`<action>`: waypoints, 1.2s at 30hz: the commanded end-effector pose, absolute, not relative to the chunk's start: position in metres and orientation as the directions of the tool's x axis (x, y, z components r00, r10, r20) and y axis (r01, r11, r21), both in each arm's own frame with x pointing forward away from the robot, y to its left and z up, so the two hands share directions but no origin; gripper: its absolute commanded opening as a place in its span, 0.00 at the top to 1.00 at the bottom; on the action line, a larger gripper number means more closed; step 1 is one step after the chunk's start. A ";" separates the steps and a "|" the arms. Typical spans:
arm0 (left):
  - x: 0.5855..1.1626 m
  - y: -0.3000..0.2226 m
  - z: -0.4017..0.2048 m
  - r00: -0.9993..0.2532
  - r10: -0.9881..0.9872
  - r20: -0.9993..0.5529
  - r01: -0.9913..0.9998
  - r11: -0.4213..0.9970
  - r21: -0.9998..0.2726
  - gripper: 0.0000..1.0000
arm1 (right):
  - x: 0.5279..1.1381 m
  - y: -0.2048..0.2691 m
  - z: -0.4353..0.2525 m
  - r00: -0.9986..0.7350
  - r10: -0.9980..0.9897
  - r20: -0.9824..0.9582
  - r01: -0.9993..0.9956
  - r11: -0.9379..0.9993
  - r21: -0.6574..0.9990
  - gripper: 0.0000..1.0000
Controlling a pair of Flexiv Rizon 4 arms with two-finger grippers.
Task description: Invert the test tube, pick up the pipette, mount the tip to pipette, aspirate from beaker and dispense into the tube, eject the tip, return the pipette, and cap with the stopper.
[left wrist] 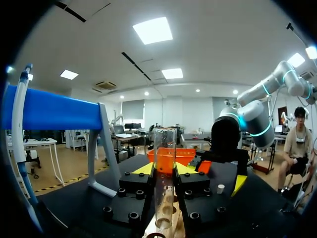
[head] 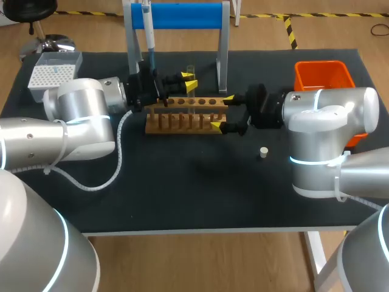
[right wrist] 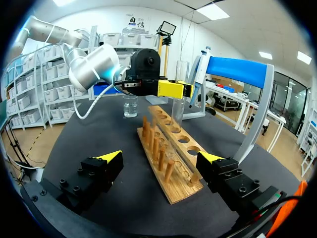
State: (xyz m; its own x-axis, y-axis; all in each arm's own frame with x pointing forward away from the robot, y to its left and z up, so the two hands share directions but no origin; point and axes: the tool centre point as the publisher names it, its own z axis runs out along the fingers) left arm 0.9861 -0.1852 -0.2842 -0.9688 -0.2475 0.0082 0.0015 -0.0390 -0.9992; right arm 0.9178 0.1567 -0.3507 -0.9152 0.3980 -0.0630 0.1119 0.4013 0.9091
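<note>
Left gripper: closed narrow on the tube; in our left wrist view both fingers press its glass from 2 sides.
Tube: upright, mouth up, its base in a hole near the middle of the wooden rack.
Right gripper: spread wide and holding nothing, 1 finger on each side of the rack's near end without touching it.
Step in hand: we judge the tube is turned and seated, so letting go comes first and the pipette is next.
Key relation: the pipette hangs on the blue stand, long axis vertical, just behind our left gripper and toward its arm's side. Our left arm is clearly the nearer one; our right arm would have to cross over the rack.
What that calls for: we think the left fingers should open and back straight off, so the tube is not tipped.
Beaker: beside the rack's left end, near our left arm.
Stopper: on the mat beside our right arm.
Tip box: at the far left corner.
</note>
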 end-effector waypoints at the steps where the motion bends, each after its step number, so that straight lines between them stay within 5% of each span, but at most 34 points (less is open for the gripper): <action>1: 0.987 -0.188 -0.288 -0.969 -0.245 0.012 -0.004 -0.035 -0.999 0.33 | 0.918 0.156 -0.350 -0.916 0.396 -0.062 0.113 0.403 0.908 0.00; 2: 0.987 -0.188 -0.288 -0.969 -0.245 0.014 -0.006 -0.034 -0.999 0.00 | 0.918 0.156 -0.350 -0.916 0.396 -0.062 0.113 0.403 0.908 0.00; 16: 0.974 -0.162 -0.266 -0.970 -0.241 0.020 -0.028 0.027 -0.999 0.00 | 0.918 0.156 -0.350 -0.916 0.396 -0.062 0.113 0.403 0.908 0.00; 27: 0.929 -0.067 -0.248 -0.917 -0.386 0.097 -0.172 0.165 -0.971 0.00 | 0.918 0.156 -0.350 -0.916 0.396 -0.062 0.113 0.403 0.908 0.00; 36: 0.929 -0.067 -0.248 -0.917 -0.386 0.097 -0.172 0.165 -0.971 0.00 | 0.918 0.156 -0.350 -0.916 0.396 -0.062 0.113 0.403 0.908 0.00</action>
State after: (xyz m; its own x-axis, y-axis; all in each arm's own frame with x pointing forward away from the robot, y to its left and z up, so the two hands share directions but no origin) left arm 0.9351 -0.0701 -0.2519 -0.9243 -0.3683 0.1006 -0.1698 0.1606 -0.9723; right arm 0.9178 0.1568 -0.3506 -0.9152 0.3980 -0.0630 0.1121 0.4014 0.9090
